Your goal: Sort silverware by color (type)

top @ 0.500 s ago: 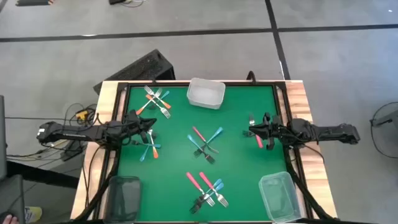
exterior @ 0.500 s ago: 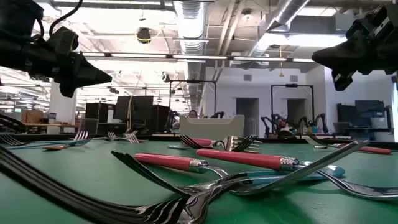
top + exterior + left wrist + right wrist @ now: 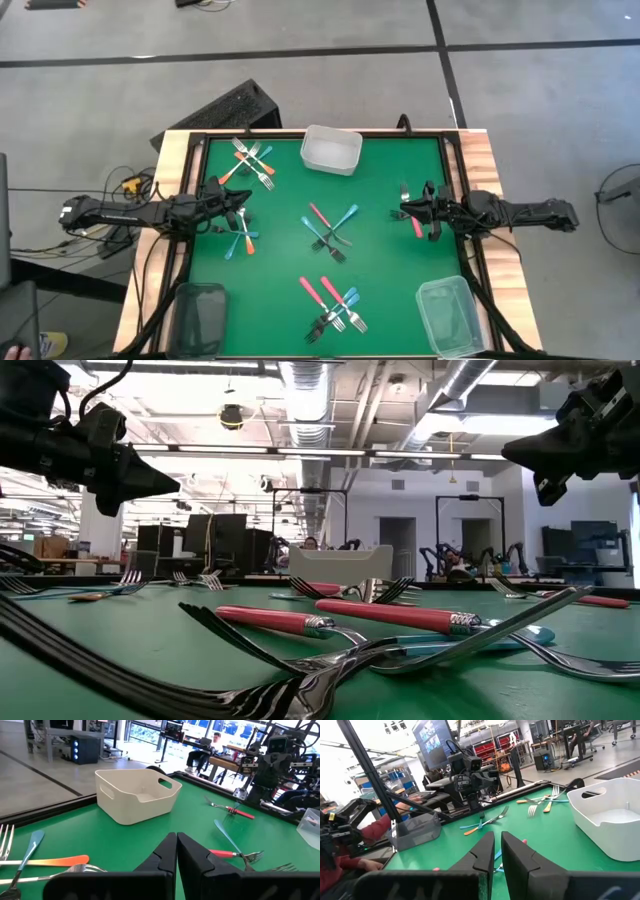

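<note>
**Sorting barely begun: forks lie in mixed clusters, all tubs hold no forks**

High view. Forks lie in five loose groups on the green mat [image 3: 390,270]. Left gripper [image 3: 240,208] hangs over the mat's left side, fingers clenched, nothing between them. One mixed cluster [image 3: 252,160] of orange and teal forks sits beyond it toward the white tub [image 3: 331,149]; a small teal-and-orange trio [image 3: 241,238] lies just beside its tip, on the near side. Right gripper [image 3: 408,210] hangs over the mat's right side, a pink-handled fork [image 3: 413,222] directly under it; whether it touches the fork cannot be told here. Centre cluster [image 3: 330,230] and near-edge cluster [image 3: 333,303] both mix pink and teal. The dark tub [image 3: 198,312] and the clear tub [image 3: 447,314] at the near corners show no forks inside, nor does the white tub.

Low view. Both arms hover above the mat. Pink handles [image 3: 400,615] and a teal one cross in the foreground, unsorted.

Left wrist view. Fingers [image 3: 162,855] pressed together, empty. White tub [image 3: 136,794] ahead holds nothing; an orange fork [image 3: 50,862] lies to the side.

Right wrist view. Fingers [image 3: 519,855] nearly together, a thin gap, nothing visibly held.

Judgement: no colour is grouped yet; essentially every fork remains to be moved.
</note>
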